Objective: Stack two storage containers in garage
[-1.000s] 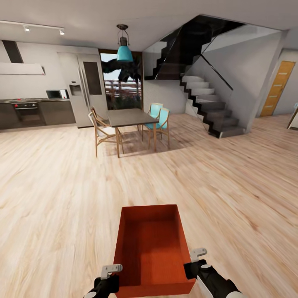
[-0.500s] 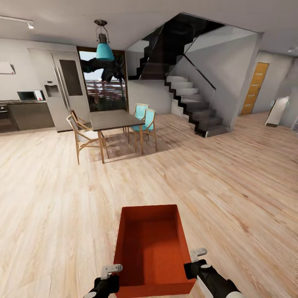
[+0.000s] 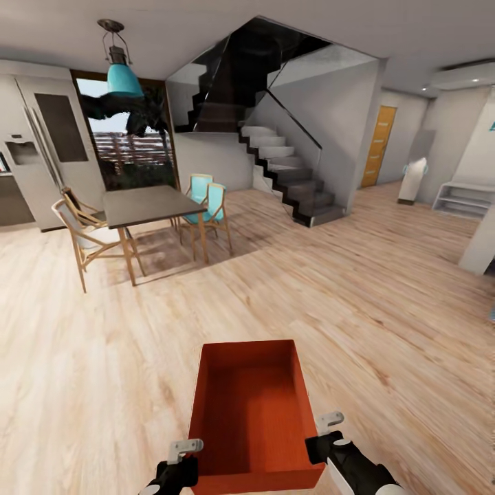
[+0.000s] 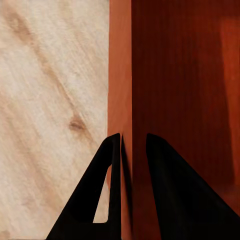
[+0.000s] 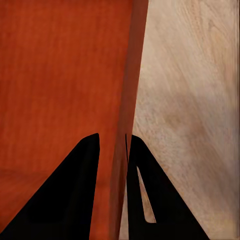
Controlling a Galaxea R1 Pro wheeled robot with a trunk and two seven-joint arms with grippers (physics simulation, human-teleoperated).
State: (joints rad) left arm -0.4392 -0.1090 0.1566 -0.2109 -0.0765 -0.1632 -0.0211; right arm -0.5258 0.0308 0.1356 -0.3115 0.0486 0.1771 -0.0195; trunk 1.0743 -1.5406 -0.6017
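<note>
One orange-red open-topped storage container hangs above the light wood plank floor, just in front of me and between both arms. My left gripper is shut on its left wall, with the wall pinched between the black fingers; the left gripper straddles that rim. My right gripper is shut on the right wall, one finger inside the bin and one outside, seen at the right gripper. The container is empty. The garage is out of view.
A dining table with wooden and teal chairs stands ahead to the left, with a fridge behind it. A dark staircase rises at centre. An orange door, a white shelf and a white wall corner lie to the right.
The whole view has swung to the right: table and stairs slide left in the picture, the shelf and wall corner come in. The container and both grippers keep their places.
</note>
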